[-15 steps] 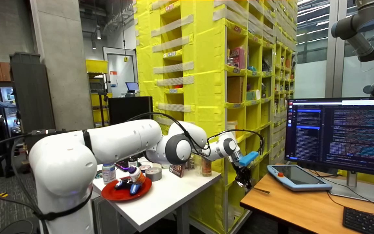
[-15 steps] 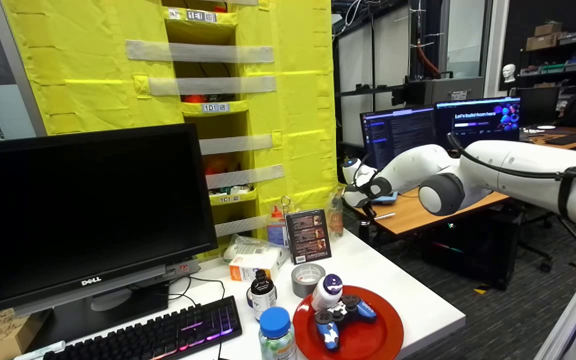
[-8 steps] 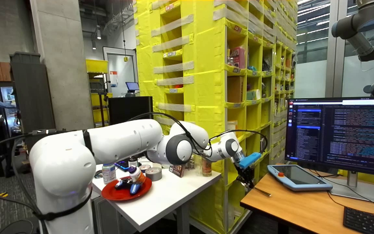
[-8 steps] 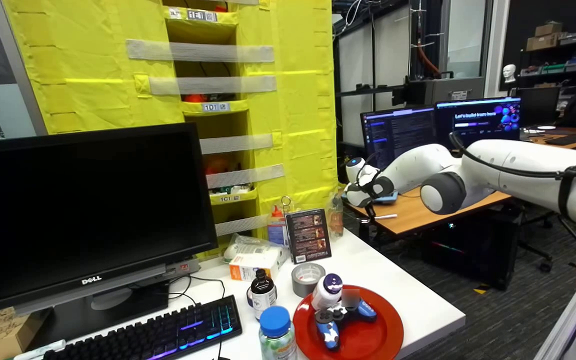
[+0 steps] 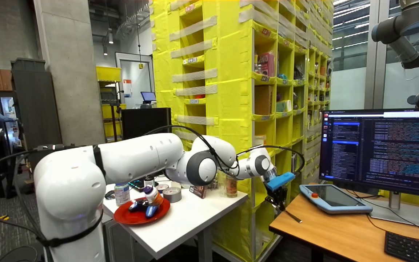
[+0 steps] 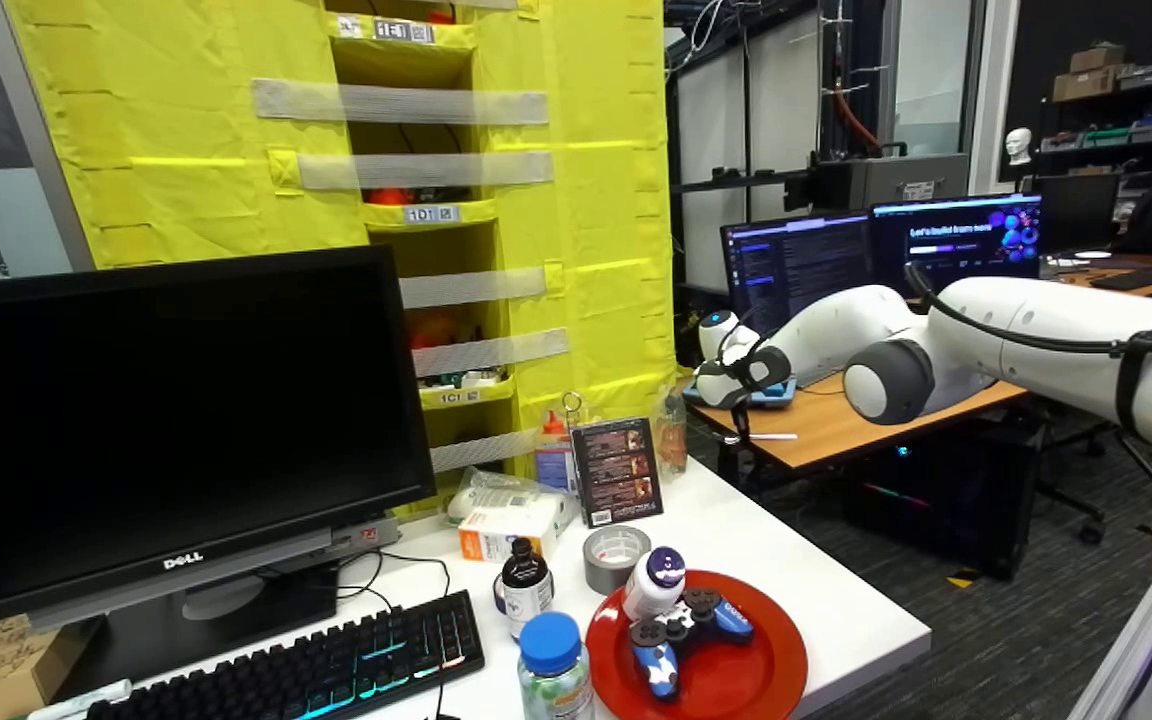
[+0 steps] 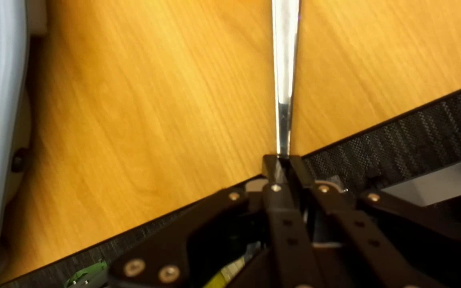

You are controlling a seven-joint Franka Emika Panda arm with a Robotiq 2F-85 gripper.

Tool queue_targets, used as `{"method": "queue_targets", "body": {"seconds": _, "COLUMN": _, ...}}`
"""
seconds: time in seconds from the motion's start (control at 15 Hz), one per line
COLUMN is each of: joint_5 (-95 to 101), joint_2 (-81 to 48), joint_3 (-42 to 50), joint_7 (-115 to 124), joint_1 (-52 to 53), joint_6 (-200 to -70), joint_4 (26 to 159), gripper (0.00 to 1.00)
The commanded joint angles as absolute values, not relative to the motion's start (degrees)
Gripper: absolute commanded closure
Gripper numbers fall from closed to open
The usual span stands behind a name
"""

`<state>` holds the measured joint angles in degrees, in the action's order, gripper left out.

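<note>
My gripper point(image 5: 282, 208) is closed on a thin, shiny metal utensil point(image 5: 293, 217), held by its neck. In the wrist view, the black fingertips point(image 7: 283, 158) pinch the narrow neck of the silver utensil point(image 7: 286, 72). The handle reaches out over the wooden desk, and its far end is out of frame. In an exterior view the utensil slants down over the left corner of the wooden desk point(image 5: 333, 229). My gripper point(image 6: 740, 432) is small and partly dark in an exterior view, with the utensil point(image 6: 774, 436) pale beside it. I cannot tell whether the utensil touches the desk.
A light-blue tablet device point(image 5: 335, 199) with a red button lies close to the gripper, also in the wrist view point(image 7: 0, 80). A monitor point(image 5: 380, 153) and keyboard point(image 5: 415, 245) stand further right. Yellow shelving point(image 5: 231, 109) rises behind. A white table point(image 6: 836, 620) bears a red plate point(image 6: 771, 670).
The gripper has turned but hardly moved, still holding the utensil. In an exterior view the utensil's handle now points more steeply down.
</note>
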<state>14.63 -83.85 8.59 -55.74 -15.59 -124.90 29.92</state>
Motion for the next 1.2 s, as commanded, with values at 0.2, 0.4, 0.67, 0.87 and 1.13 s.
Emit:
{"method": "queue_targets", "body": {"seconds": 0.2, "joint_5": 12.1, "joint_2": -84.2, "joint_3": 5.6, "joint_7": -59.7, "joint_1": -18.1, "joint_6": -124.0, "joint_4": 29.9, "gripper": 0.98}}
{"method": "queue_targets", "body": {"seconds": 0.4, "joint_5": 10.4, "joint_2": -84.1, "joint_3": 4.1, "joint_7": -63.8, "joint_1": -20.0, "joint_6": -124.0, "joint_4": 29.3, "gripper": 0.98}}
{"method": "queue_targets", "body": {"seconds": 0.67, "joint_5": 6.9, "joint_2": -84.1, "joint_3": 2.2, "joint_7": -71.8, "joint_1": -24.7, "joint_6": -123.0, "joint_4": 27.3, "gripper": 0.98}}
{"method": "queue_targets", "body": {"seconds": 0.87, "joint_5": 6.2, "joint_2": -83.9, "joint_3": 2.7, "joint_7": -78.7, "joint_1": -29.6, "joint_6": -123.0, "joint_4": 27.2, "gripper": 0.98}}
{"method": "queue_targets", "body": {"seconds": 1.13, "joint_5": 6.3, "joint_2": -83.8, "joint_3": 3.6, "joint_7": -87.3, "joint_1": -36.0, "joint_6": -123.5, "joint_4": 27.2, "gripper": 0.98}}
